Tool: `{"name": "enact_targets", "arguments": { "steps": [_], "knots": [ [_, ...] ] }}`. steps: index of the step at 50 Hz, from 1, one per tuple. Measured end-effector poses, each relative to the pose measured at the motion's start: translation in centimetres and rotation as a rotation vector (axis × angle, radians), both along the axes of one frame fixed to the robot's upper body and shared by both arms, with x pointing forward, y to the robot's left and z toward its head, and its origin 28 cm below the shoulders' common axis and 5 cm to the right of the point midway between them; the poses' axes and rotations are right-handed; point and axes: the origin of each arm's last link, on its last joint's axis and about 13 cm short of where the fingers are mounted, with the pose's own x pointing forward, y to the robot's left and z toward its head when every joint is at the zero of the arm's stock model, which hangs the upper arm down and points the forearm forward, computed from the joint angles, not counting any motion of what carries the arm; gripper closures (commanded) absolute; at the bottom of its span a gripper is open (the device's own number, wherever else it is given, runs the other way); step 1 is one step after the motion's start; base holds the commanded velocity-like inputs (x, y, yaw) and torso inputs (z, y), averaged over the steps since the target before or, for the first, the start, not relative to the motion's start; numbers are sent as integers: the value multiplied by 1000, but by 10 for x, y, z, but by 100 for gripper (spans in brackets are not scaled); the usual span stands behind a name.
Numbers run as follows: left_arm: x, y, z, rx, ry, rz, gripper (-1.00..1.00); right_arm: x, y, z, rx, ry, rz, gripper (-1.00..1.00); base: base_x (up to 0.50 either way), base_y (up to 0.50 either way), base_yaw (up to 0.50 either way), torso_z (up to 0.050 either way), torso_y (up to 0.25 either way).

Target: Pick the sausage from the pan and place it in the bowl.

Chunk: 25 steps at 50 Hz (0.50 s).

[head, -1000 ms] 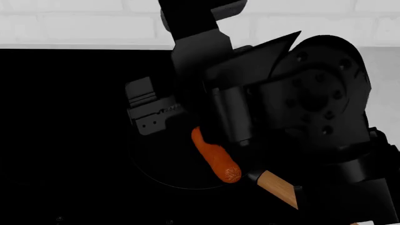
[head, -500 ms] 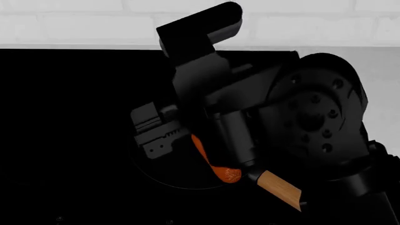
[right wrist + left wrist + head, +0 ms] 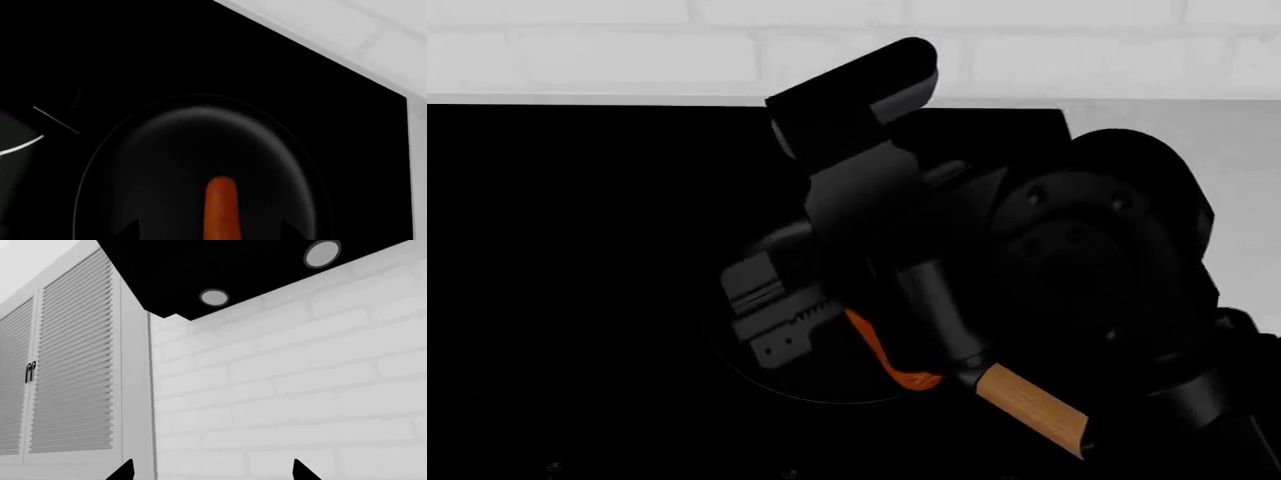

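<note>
Since the left wrist view showed only a brick wall, a louvred cabinet door and a dark hood, the left tool was seen idle, well away from the job; only two dark fingertips showed, spread apart, nothing between them.

In the head view, the right tool was seen low over the pan, its body covering most of the sausage; only an orange sliver showed near the wooden handle. The bowl was not seen in any view.

In the right wrist view, the sausage was seen lying in the pan, lined up between the two fingertips, which were open and apart from it; nothing was gripped.

Risks judged:
- Round, smooth body: it could be rolled or squeezed out if the closure was off-centre.
- Pan floor could be struck if descent was overdone.
- Occlusion in the head view: grasp depth could be misjudged.
</note>
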Motion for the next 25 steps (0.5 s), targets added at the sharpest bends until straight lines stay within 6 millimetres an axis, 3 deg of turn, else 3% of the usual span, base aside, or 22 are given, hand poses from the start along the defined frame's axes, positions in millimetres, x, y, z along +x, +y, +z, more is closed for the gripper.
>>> {"name": "enact_targets", "arguments": {
  "steps": [25],
  "knots": [
    [7,-2,-4,6,15,1,-100,8,-2,-16,2,57,-3,-100,0,0,0,0,0]
  ]
}}
